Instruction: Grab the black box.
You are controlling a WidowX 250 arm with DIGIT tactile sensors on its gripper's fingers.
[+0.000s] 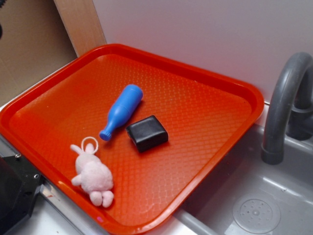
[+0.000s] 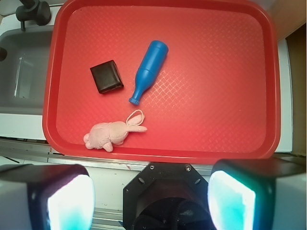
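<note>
A: Red plastic is seen across most of both views: a tray [image 2: 268, 72] with a textured floor and a raised rim, set beside a grey sink [image 1: 254, 196] with a tap [image 1: 281, 98]. How far along is the task judged to be?

B: It is judged to be at the very start. Nothing is held. In the wrist view the pincer [image 2: 151, 196] is seen at the bottom edge, off the tray's near rim, with its two pale pads spread wide apart and nothing between them. It is released, and the box [image 2: 107, 76] is well apart from it.

A: Where is the box found?

B: On the tray floor, lying flat, towards the sink side. The blue bottle [image 2: 148, 70] lies just beside it, neck pointing to the near rim; a thin gap is seen between them in the wrist view, though contact cannot be ruled out in the exterior view. The pink plush rabbit [image 2: 110, 134] lies nearer the rim, apart from both.

A: How is the box described?

B: It is black, low and roughly square, with rounded corners and a slight gloss. It sits turned at an angle to the tray edges. It is lower than the bottle lying beside it.

A: What is left?

B: Everything: the pincer has yet to be brought over the box, lowered, and closed on it. Clearance on the bottle side is judged tight.
</note>
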